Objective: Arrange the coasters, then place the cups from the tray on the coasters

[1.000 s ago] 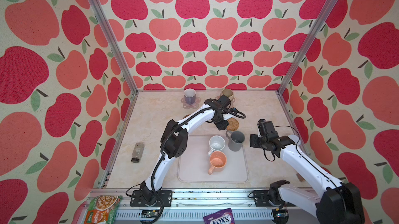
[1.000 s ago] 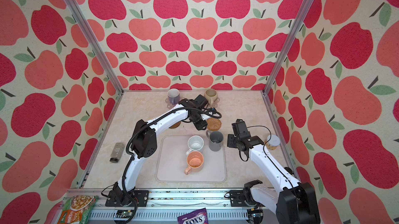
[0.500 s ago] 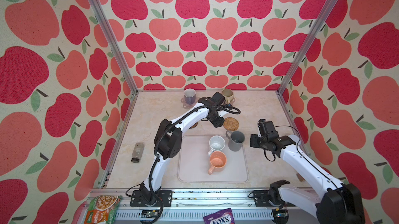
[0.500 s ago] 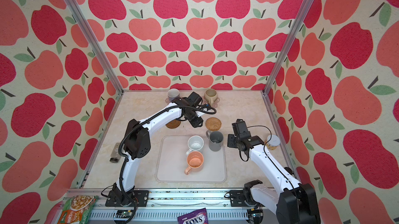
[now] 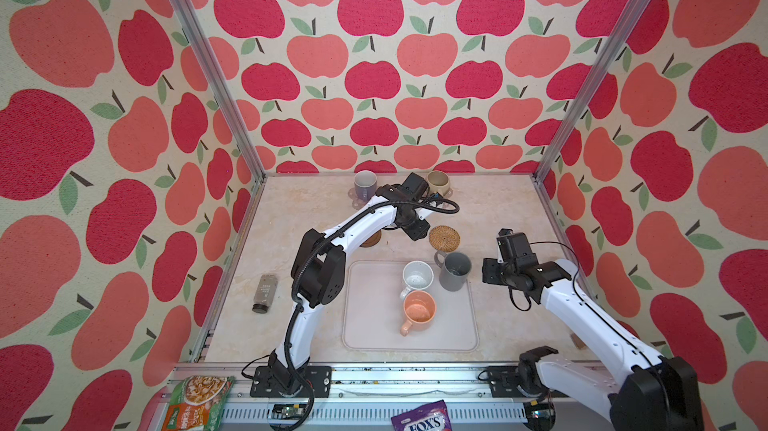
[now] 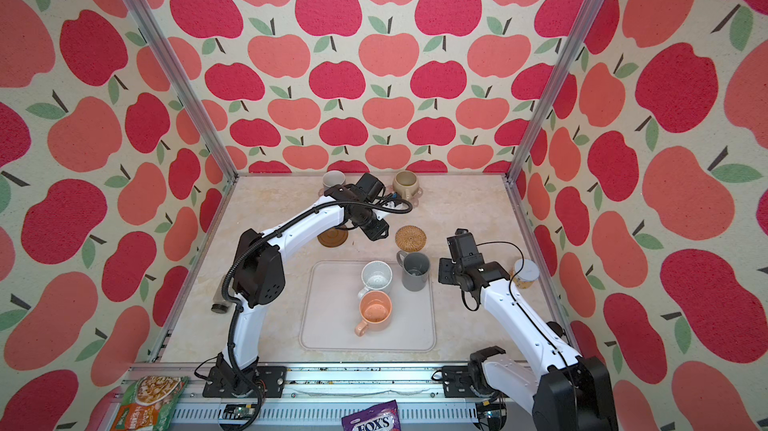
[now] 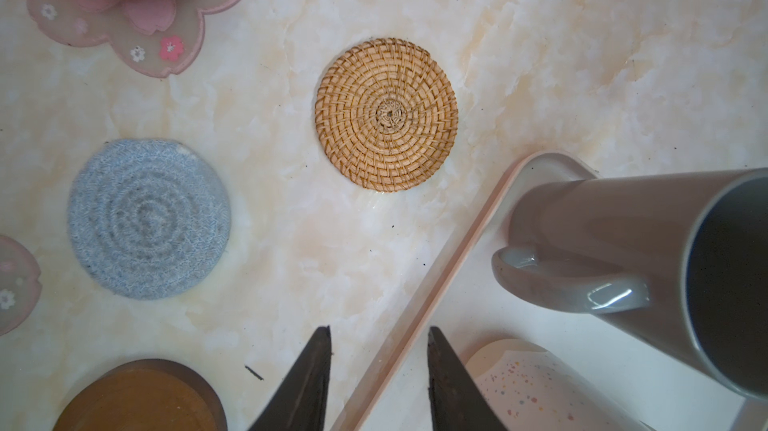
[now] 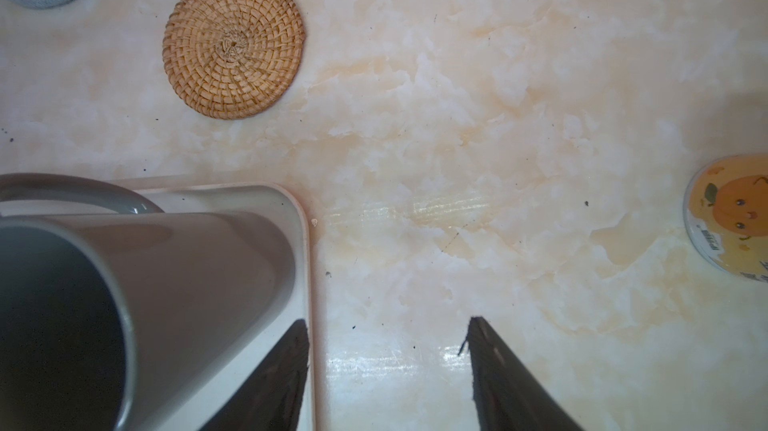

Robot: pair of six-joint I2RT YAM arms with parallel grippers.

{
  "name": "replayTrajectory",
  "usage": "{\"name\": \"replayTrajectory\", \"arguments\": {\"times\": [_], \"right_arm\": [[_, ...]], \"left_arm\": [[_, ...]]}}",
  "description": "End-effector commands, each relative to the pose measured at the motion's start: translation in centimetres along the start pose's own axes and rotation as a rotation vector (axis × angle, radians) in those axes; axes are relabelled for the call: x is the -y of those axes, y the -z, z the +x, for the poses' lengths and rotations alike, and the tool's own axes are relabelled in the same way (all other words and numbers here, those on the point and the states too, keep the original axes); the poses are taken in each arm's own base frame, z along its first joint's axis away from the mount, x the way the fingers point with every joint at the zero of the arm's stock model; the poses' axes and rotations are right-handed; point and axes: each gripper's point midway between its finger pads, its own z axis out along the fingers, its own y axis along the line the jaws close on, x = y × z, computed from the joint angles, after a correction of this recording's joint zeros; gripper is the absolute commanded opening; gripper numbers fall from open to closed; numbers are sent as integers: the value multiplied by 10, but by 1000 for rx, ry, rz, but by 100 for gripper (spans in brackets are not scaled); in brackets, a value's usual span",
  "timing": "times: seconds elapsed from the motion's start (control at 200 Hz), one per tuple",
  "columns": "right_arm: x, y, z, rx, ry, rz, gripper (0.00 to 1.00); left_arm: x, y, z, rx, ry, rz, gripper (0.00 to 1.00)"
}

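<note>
your tray [image 5: 365,325] front-centre with dark grey mug [image 5: 455,273], white mug [image 5: 417,277], peach mug [image 5: 419,311] on it, lavender mug [image 5: 365,184] and beige mug [image 5: 437,181] on pink coasters [image 7: 166,34] at the back, rattan coaster [image 5: 444,238] bare behind the tray, bottle [image 5: 264,294] lying left, left claw [image 7: 378,331] and right claw [image 8: 390,321] both gaping, empty, marbled tabletop [image 5: 291,208], apple wallpaper [image 5: 374,76]

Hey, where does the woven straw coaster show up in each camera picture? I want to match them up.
Top view: woven coaster just behind the tray, above the dark grey mug.
Top view: same spot, behind the mug.
Left wrist: coaster between the blue mat and the mug.
Right wrist: coaster past the tray corner and mug.
Shared landmark: the dark grey mug.
</note>
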Motion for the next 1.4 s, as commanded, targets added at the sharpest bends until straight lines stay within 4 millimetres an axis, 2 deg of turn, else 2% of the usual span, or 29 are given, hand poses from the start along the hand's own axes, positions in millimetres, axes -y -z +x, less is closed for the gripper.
{"name": "replayTrajectory", "arguments": {"times": [0.0,0.28,1.396], "right_arm": [[5,8,-5,14,9,17,64],[4,9,-6,22,10,11,64],[5,18,-7,62,10,-4,64]], "left_arm": [[1,18,-8,50,19,2,41],[-5,26,-10,86,52,-2,41],[-8,27,-1,97,88,-12,41]]}}
